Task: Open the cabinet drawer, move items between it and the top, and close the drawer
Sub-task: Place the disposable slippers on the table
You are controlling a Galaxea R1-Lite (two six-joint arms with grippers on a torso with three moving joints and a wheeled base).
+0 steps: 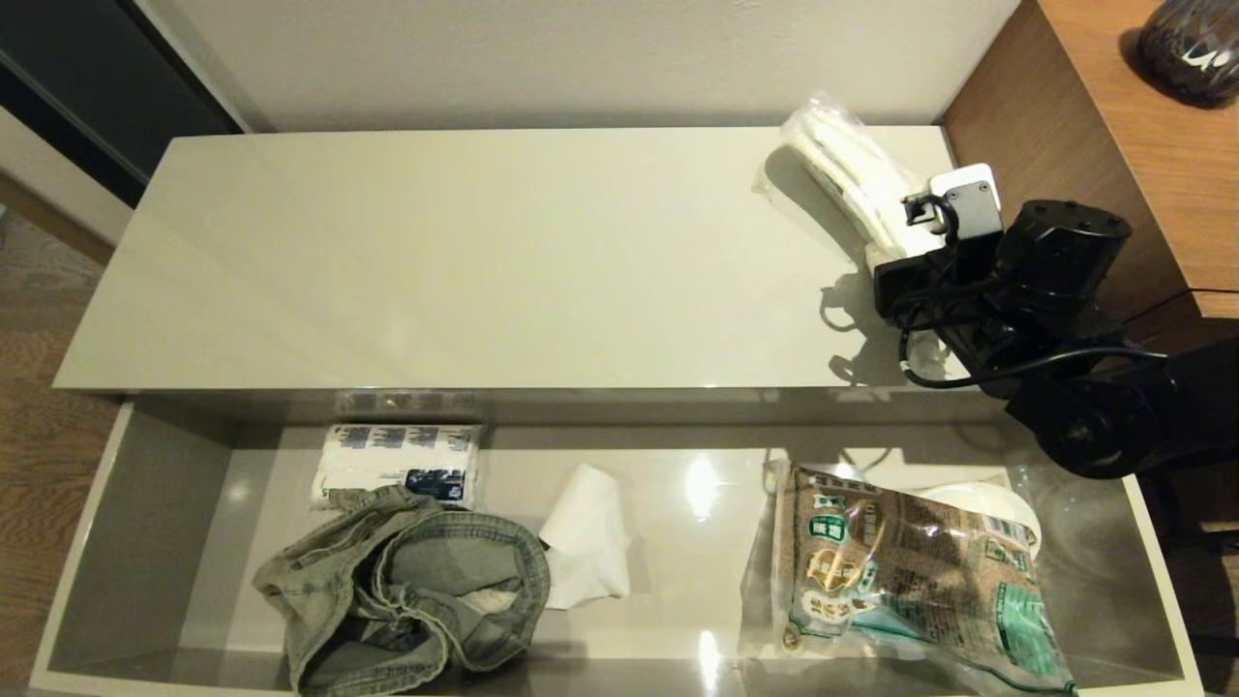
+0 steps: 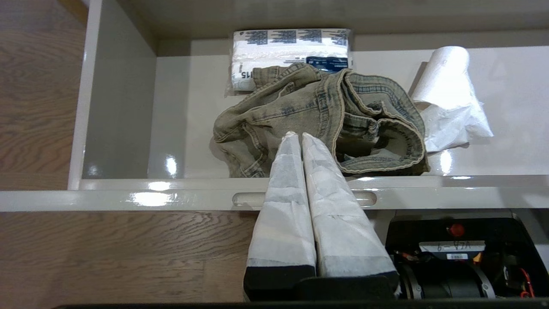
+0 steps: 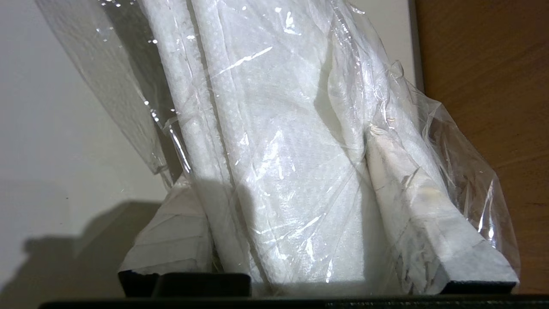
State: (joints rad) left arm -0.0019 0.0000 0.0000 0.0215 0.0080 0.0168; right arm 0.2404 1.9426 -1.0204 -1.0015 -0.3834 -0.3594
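- Looking down from the head camera, I saw the wide, shallow cabinet drawer (image 1: 145, 542) with grey walls and a glossy pale floor standing pulled out below the long glossy cream-white top (image 1: 465, 261).
- At the drawer's left end lay the crumpled faded grey-green denim garment (image 1: 407, 590), its far edge overlapping the blue-and-white paper pack (image 1: 397, 465) behind it.
- Just right of the denim lay a crumpled white tissue (image 1: 586, 537), touching the garment's edge.
- My left gripper (image 2: 300, 137) hung outside the drawer front, above one oblong finger recess (image 2: 248, 198), its white-wrapped fingers pressed together and holding nothing.
- Further right in the drawer lay the brown-and-green printed food packet (image 1: 910, 581), partly covering a white round object (image 1: 987, 503) that I could not identify.
- On the top's far right corner, against the brown wood-grain desk side (image 1: 1045, 145), lay the clear-plastic-wrapped pair of flat white slippers (image 1: 852, 174).
- My right gripper (image 3: 317, 240) sat at the slippers' near end; in the wrist view its fingers (image 3: 171, 240) stood spread on either side of the package, and I could not tell whether they pressed it.
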